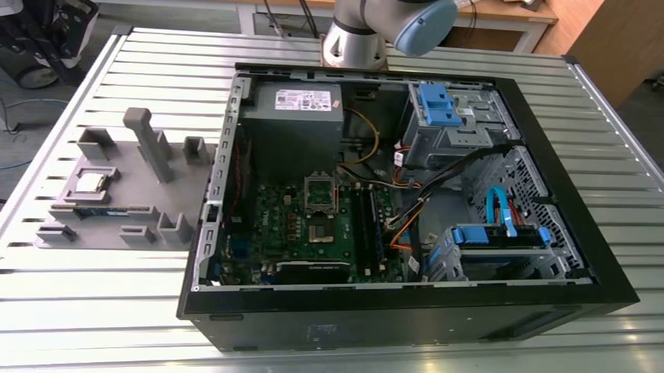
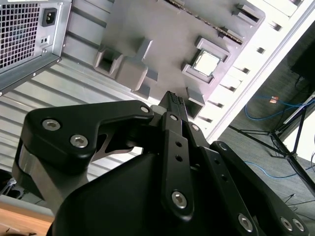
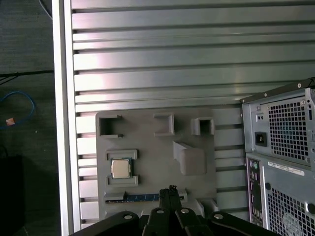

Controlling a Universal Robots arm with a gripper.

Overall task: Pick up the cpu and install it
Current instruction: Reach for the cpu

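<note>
- The black claw (image 3: 172, 189) hangs over the grey plastic holder tray (image 3: 147, 132), fingers pinched together, nothing in them.
- The small square silver-topped cpu (image 3: 120, 168) sits in its framed pocket on that tray, apart from the claw, beside the open black computer case (image 1: 415, 315).

1. The cpu (image 1: 92, 182) has a shiny, silver-grey metal top.
2. The tray (image 1: 124, 186) under it, at nine o'clock from the computer case (image 1: 415, 318) in the exterior view, is matt grey plastic.
3. The table (image 1: 104, 287) is ribbed, glossy metal.
4. The case's outer shell is matt black.
</note>
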